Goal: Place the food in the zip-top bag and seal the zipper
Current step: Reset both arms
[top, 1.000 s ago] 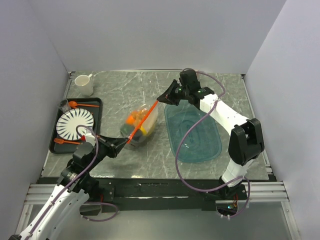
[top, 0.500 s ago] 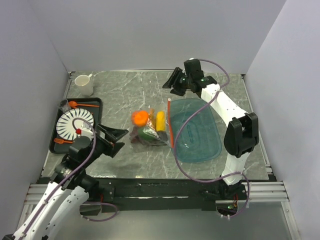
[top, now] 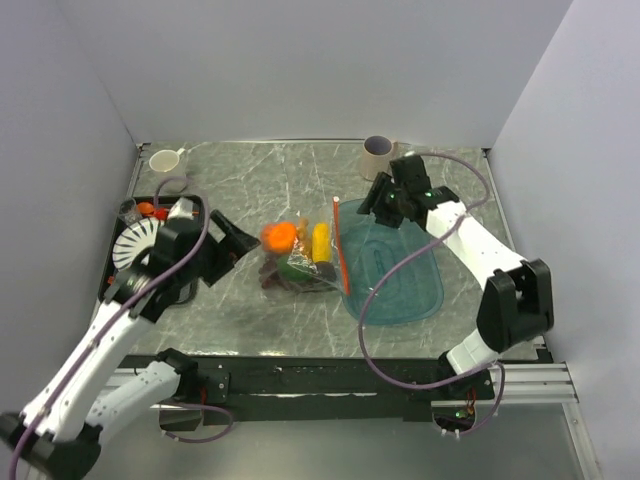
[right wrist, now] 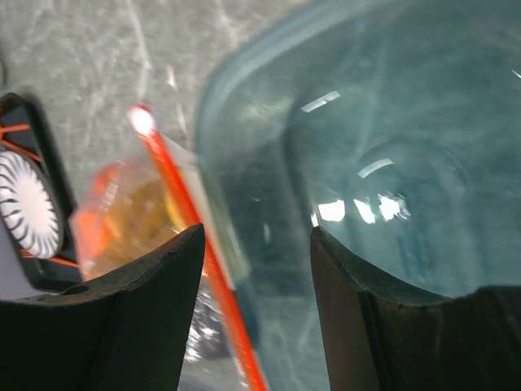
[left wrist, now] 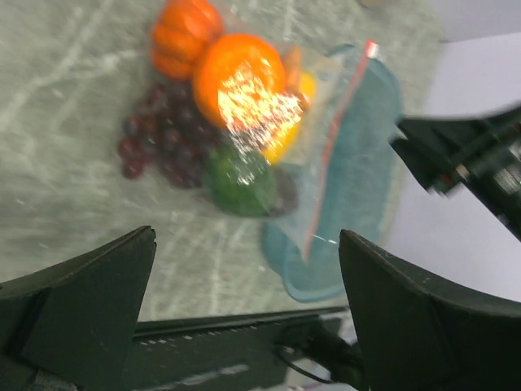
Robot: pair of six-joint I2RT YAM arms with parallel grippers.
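Note:
The zip-top bag (top: pixel 300 258) lies on the marble table, apart from both grippers. Through its clear plastic the food shows: an orange round fruit (top: pixel 280 235), a yellow piece (top: pixel 320 240), a green piece (top: pixel 295 268) and dark grapes (left wrist: pixel 159 142). The zipper (top: pixel 341 248) runs as a straight orange-red strip along the bag's right side, resting on the teal tray's left rim, white slider at its far end (right wrist: pixel 140 120). My left gripper (top: pixel 232 240) hovers left of the bag, open and empty (left wrist: pixel 248 236). My right gripper (top: pixel 378 200) is open above the tray's far end (right wrist: pixel 256 236).
A translucent teal tray (top: pixel 405 275) lies right of the bag. A beige cup (top: pixel 378 150) stands at the back behind the right gripper and a white mug (top: pixel 166 161) at the back left. A black tray (top: pixel 112 290) with a striped plate (top: pixel 135 245) sits on the left.
Both grippers opened and let go of the bag, which dropped flat onto the table. The left arm swung up and back to the left; the right arm drew back to the right.

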